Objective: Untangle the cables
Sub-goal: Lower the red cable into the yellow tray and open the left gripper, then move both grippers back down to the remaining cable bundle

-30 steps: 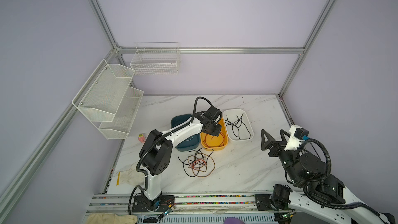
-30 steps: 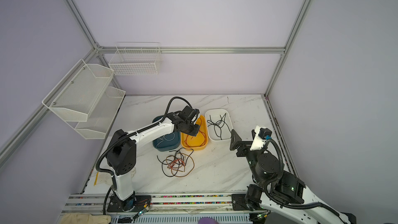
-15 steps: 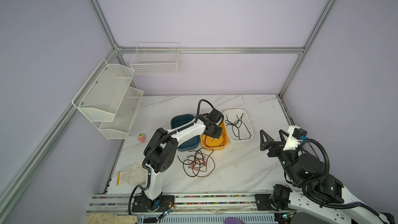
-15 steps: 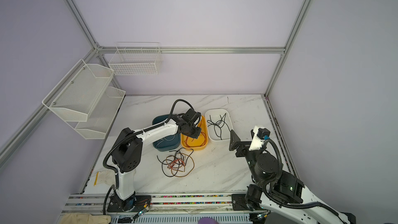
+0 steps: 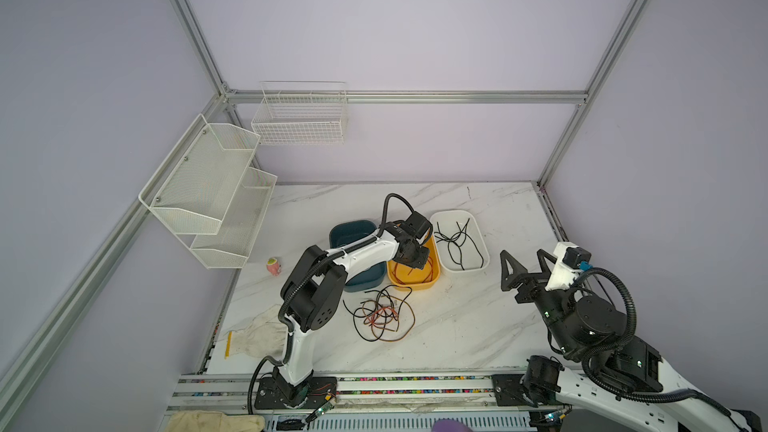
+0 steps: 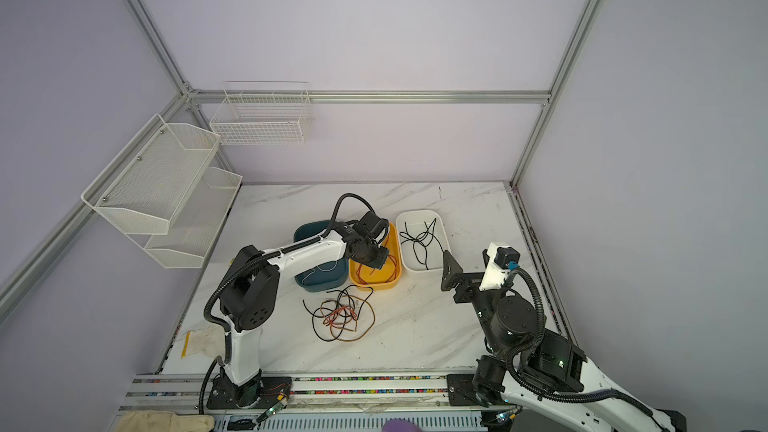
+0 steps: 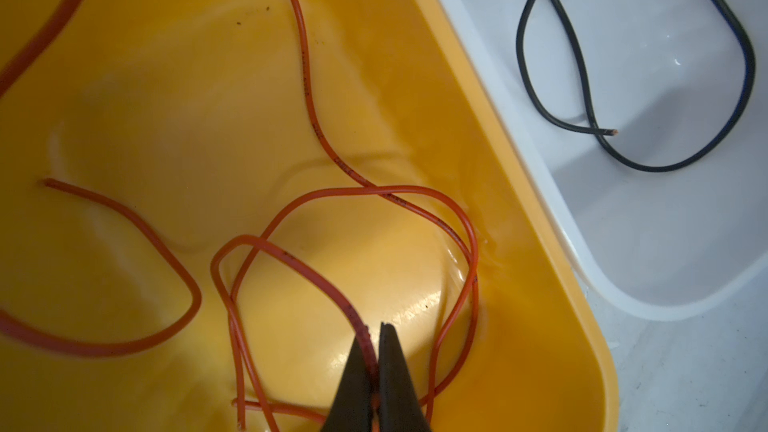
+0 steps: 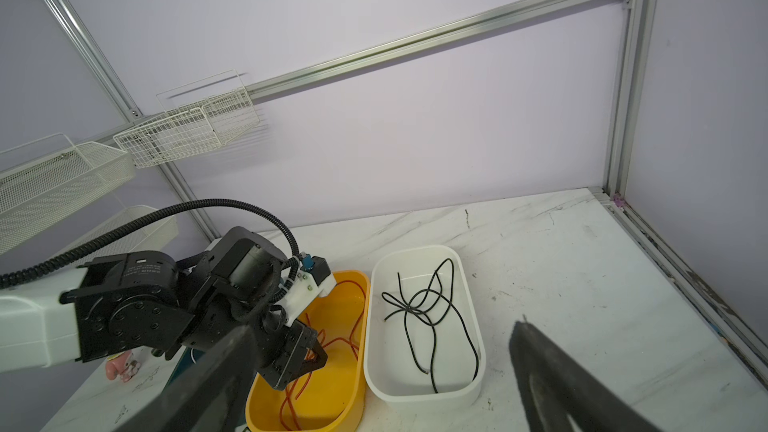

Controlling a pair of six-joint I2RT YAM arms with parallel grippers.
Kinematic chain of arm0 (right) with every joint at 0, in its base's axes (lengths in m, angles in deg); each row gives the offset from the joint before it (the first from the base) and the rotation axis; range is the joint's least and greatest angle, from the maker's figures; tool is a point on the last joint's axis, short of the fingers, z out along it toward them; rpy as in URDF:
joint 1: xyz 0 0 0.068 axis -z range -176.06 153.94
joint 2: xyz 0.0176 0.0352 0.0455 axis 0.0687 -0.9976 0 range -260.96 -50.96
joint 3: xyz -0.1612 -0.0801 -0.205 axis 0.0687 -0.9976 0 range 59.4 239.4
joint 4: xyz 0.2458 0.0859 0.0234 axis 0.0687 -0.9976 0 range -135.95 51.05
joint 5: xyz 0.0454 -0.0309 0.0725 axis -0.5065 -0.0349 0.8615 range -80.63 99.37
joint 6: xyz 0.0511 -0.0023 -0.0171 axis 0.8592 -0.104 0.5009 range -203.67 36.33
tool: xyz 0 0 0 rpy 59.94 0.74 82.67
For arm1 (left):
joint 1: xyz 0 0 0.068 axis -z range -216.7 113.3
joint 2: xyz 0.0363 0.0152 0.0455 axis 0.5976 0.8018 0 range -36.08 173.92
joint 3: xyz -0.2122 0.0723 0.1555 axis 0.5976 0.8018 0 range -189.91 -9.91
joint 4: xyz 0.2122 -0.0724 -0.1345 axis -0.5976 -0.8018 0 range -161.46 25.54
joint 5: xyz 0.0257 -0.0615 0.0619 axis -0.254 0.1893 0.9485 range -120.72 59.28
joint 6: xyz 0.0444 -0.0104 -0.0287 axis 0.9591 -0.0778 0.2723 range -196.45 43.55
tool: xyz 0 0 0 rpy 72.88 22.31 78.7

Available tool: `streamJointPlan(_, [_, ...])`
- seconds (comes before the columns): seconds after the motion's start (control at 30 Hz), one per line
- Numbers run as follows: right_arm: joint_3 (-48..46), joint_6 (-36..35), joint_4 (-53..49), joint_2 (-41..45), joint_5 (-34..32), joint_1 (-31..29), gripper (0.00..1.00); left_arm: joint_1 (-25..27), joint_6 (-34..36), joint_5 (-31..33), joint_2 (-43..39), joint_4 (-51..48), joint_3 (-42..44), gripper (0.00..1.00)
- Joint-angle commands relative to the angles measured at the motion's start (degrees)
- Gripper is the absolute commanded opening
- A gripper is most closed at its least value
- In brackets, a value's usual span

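Inspector: Since a second ago the left arm (image 5: 357, 253) has swung its elbow a little toward 3 o'clock. The left gripper (image 5: 415, 261) has edged toward 6 o'clock over the yellow bin (image 5: 434, 280). The right arm (image 5: 594, 326) has barely shifted.

Chief: Layout, largest first.

Inspector: Marble table (image 5: 478, 326). Three bins stand in a row beyond the tangle (image 5: 380, 313): blue bin (image 5: 353, 226) at 11 o'clock from it, yellow at 12, white bin (image 5: 484, 261) at 1. The tangle, black and orange-brown strands, lies loose at table centre, and neither gripper touches it.

Chief: Contents?

Inspector: The black cables (image 5: 459, 243) lie in the white bin, orange ones in the yellow, and a white strand (image 6: 322, 270) in the blue. I judge this to be sorting by colour.

Chief: Claws?

Inspector: The left jaws are pressed together, pinching an orange cable (image 7: 286, 253) low inside the yellow bin. I judge it is held low so the strand coils inside on release. The right gripper (image 5: 523, 252) is spread wide and empty, at 3 o'clock from the tangle and well apart from it. It is likely parked clear of the left arm's reach.
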Motion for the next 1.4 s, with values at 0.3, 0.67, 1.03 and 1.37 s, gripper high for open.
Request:
streamJointPlan(0.3, [-0.7,-1.2,1.3,0.2,0.3,0.0,0.98,0.3,0.7,0.8,-5.7,-2.1,-4.5,0.29])
streamJointPlan(0.67, [-0.8,-1.3,1.5,-0.2,0.5,0.0,0.98,0.4,2.7,2.5,-10.8,-6.2,-8.3,0.51])
streamJointPlan(1.03, [0.0,-4.2,2.1,-2.2,5.2,0.0,0.98,0.4,7.8,13.4,-19.2,-10.3,-10.4,0.76])
streamJointPlan(1.37, [7.1,1.0,-3.3,-24.4,18.1,0.1,0.98,0.2,16.2,21.1,-37.4,-7.0,3.6,1.00])
